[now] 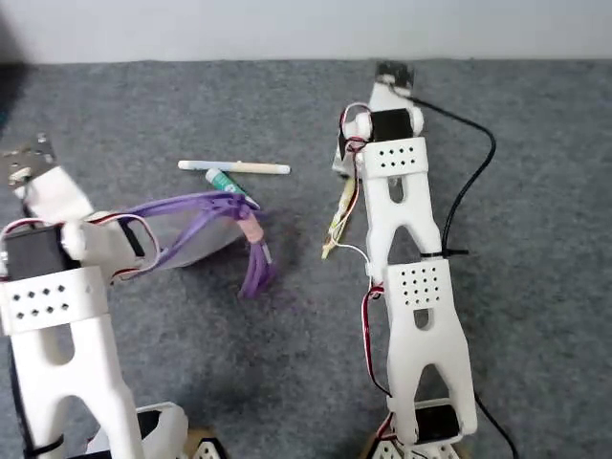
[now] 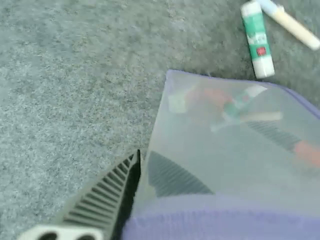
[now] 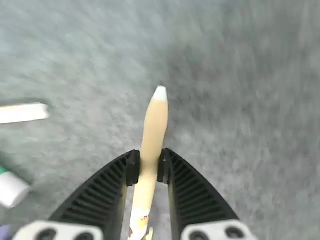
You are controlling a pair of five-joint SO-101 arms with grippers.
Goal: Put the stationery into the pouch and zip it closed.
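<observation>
Right gripper (image 3: 147, 165) tight around cream pen (image 3: 154, 120)

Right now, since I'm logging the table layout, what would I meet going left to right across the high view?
left arm → pouch → yellow pen → right arm → black cable. Left out: white pen and glue stick, which overlap the pouch's span.

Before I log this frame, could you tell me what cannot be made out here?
Items inside the pouch: left wrist view, frosted wall blurs them.
Whether it is zipped: high view, purple trim bunched and too small.
Rear end of the cream pen: right wrist view, cut off by the edge.
</observation>
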